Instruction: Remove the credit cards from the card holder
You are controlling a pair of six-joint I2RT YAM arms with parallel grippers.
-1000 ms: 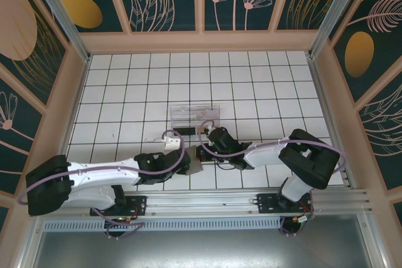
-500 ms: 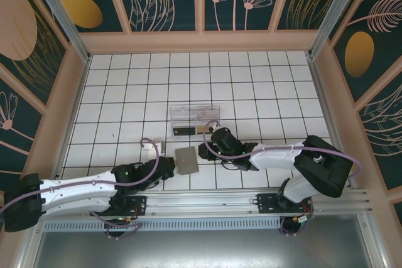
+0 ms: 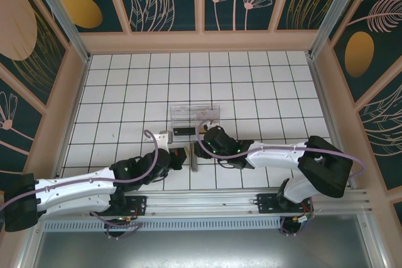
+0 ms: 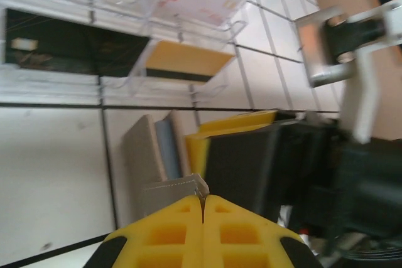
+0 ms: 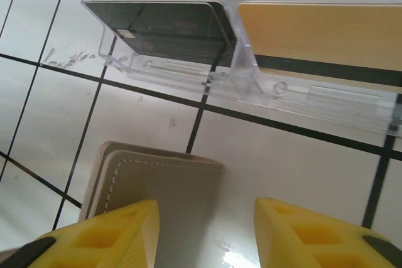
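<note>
A white tiled bench (image 3: 264, 86) sits inside walls painted with pale flowers on dark green. Near its front centre, the card holder (image 3: 194, 159) stands on edge between the 2 hands, just in front of the clear tray (image 5: 188, 73). 2 credit cards (image 3: 184, 132) lie in that tray in neighbouring compartments: a black card (image 5: 163, 29) and a tan card (image 5: 320, 36) with a dark stripe.

The left hand (image 4: 202, 208) is clenched on a thin grey flap of the card holder, its fingers pressed together with the fabric edge between them. The right hand (image 5: 206, 210) is released. Its yellow fingers are spread above the stitched grey panel, and 1 of them overlaps the panel's corner.

The step in hand looks like parting the card holder to reach whatever remains inside. A bluish layer (image 4: 165, 149) shows between the panels, but whether it is a card or lining cannot be told. To do this well, the left hand should grip firmly and hold the flap steady. The right hand should close on a card's edge alone and draw it straight along the pocket. If it pinches the panel and card together, it would likely drag the whole card holder toward the clear tray.
</note>
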